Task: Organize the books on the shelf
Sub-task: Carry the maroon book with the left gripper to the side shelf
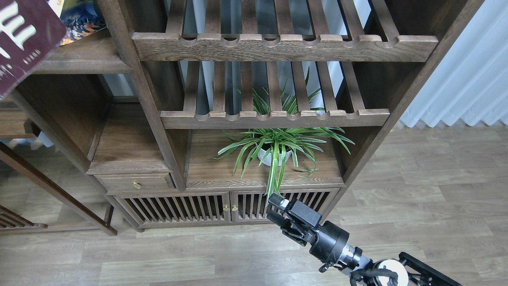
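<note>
The maroon book [24, 35] with big white Chinese characters fills the top left corner, tilted, in front of the left end of the solid dark-brown shelf [87, 59]. My left gripper is out of view, so what holds the book is hidden. On the shelf behind it lies the book with the blue-orange picture [81, 20], and a sliver of the yellow-green one [60, 3] shows beside it. My right gripper [277, 209] hangs low in front of the cabinet doors, open and empty, far from the books.
Two slatted racks with scalloped rails [278, 45] fill the middle of the bookcase. A potted spider plant [274, 149] stands below them. A small drawer [137, 183] and slatted doors [222, 206] are at the bottom. A white curtain [468, 71] hangs at right.
</note>
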